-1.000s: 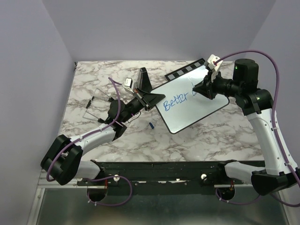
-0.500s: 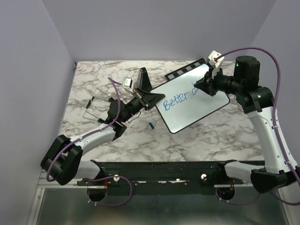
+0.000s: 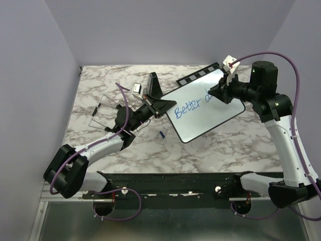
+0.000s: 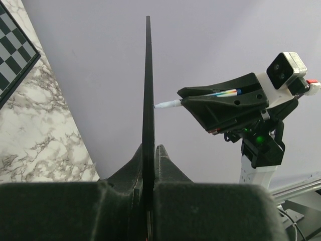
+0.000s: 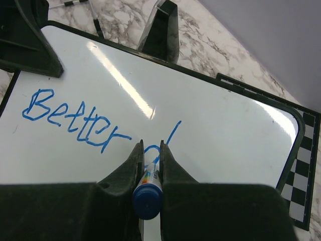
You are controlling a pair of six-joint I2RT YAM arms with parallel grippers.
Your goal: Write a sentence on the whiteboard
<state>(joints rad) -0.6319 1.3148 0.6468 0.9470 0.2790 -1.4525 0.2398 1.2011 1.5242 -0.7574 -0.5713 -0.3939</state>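
Left gripper (image 3: 159, 106) clamped on the whiteboard (image 3: 213, 120) at its left edge. Board is held up diagonally above the right half of the marble table (image 3: 225, 148), far corner over the chessboard (image 3: 199, 75). Right gripper (image 5: 149, 146) pinches a blue marker (image 5: 147, 195), tip on the board. The sentence (image 5: 75, 120) so far: "Better" plus a "d".
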